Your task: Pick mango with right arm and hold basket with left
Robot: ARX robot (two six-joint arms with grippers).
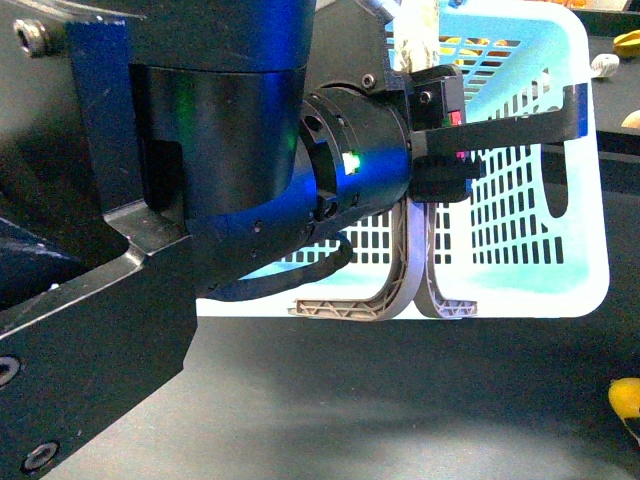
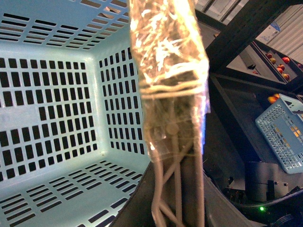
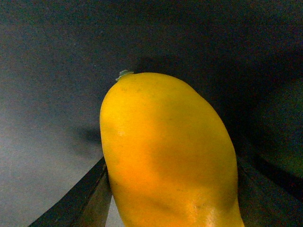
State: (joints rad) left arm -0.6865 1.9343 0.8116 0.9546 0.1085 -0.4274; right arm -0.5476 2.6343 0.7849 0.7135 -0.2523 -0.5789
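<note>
The light-blue slotted basket sits behind my left arm, whose black wrist carries a green light. My left gripper has its grey-brown latticed fingers pressed together against the basket's near wall. In the left wrist view that gripper's tape-wrapped finger stands in the middle, with the empty basket to one side. The smooth yellow mango fills the right wrist view above the dark table. My right gripper is shut on it, dark fingers on either side. A yellow edge shows at the front view's right border.
The dark table stretches in front of the basket. A yellow item and a white one lie at the far right. A second blue basket holding fruit and a shelf with red fruit stand off to the side.
</note>
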